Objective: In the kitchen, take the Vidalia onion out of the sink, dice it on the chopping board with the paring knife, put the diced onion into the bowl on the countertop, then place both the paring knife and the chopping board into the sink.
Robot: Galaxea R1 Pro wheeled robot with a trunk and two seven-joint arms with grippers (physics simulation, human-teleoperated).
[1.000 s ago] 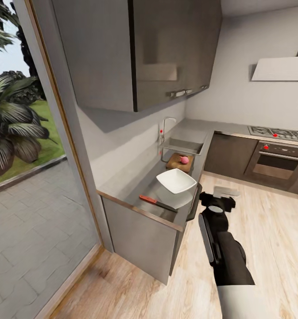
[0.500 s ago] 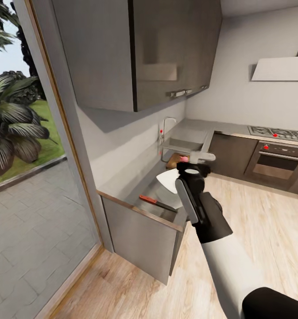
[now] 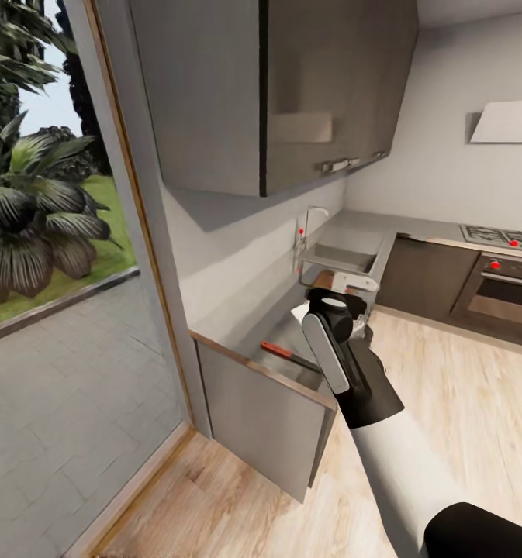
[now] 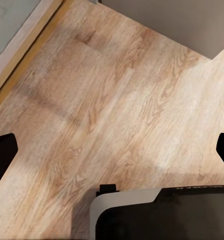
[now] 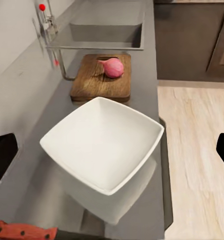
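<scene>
A pink Vidalia onion [image 5: 113, 67] lies on the dark-brown chopping board [image 5: 102, 80], which rests on the countertop [image 5: 22, 165] just before the steel sink [image 5: 107, 32]. The white squarish bowl [image 5: 104, 142] stands between the board and the red-handled paring knife [image 3: 280, 353], which lies near the counter's end. My right gripper [image 3: 355, 280] hovers open above the bowl, nothing between its fingers [image 5: 2, 155]. In the head view my right arm covers most of the bowl and board. My left gripper [image 4: 112, 150] is open, hanging over the wooden floor.
A chrome tap [image 3: 307, 225] with a red knob rises at the wall beside the sink [image 3: 342, 256]. Wall cabinets [image 3: 276, 93] hang above the counter. An oven and hob [image 3: 505, 267] stand at the far right. A glass door [image 3: 59, 271] borders the counter's end.
My right arm has risen from beside the counter's edge to above the bowl. The head camera has since shifted, sliding the whole scene rightward in the picture.
</scene>
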